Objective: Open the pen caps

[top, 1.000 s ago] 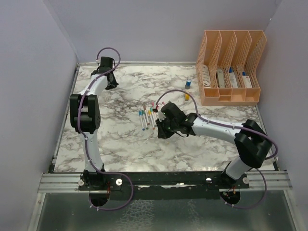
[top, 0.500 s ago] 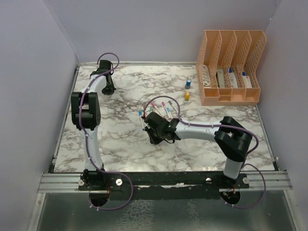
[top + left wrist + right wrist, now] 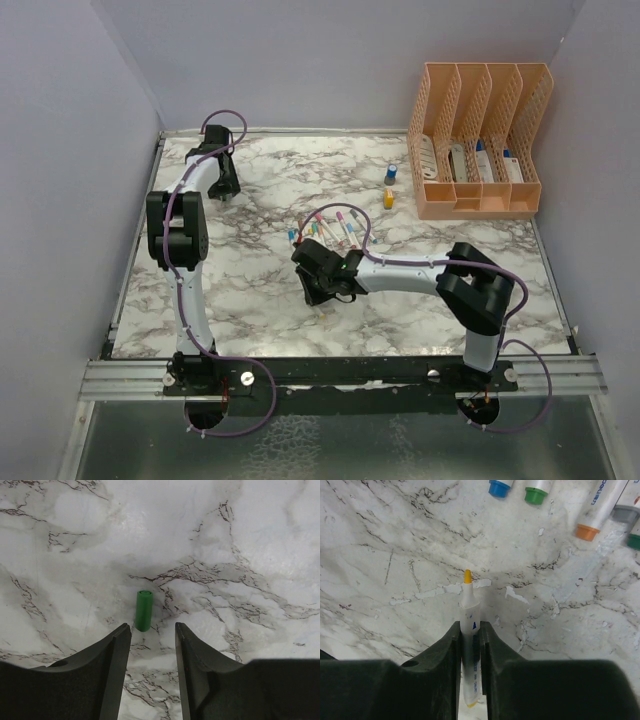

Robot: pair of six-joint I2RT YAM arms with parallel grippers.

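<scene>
The right jaws are letting go of an uncapped pen (image 3: pixel 469 605), its yellow tip sticking out ahead, near the other pens (image 3: pixel 600 505). The left jaws stand apart, with a green cap (image 3: pixel 143 610) lying on the counter (image 3: pixel 250 555) just ahead of them

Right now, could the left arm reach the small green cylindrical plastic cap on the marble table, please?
Probably yes: the green plastic cap lies just ahead of the open left claw, with only bare marble between them.
</scene>
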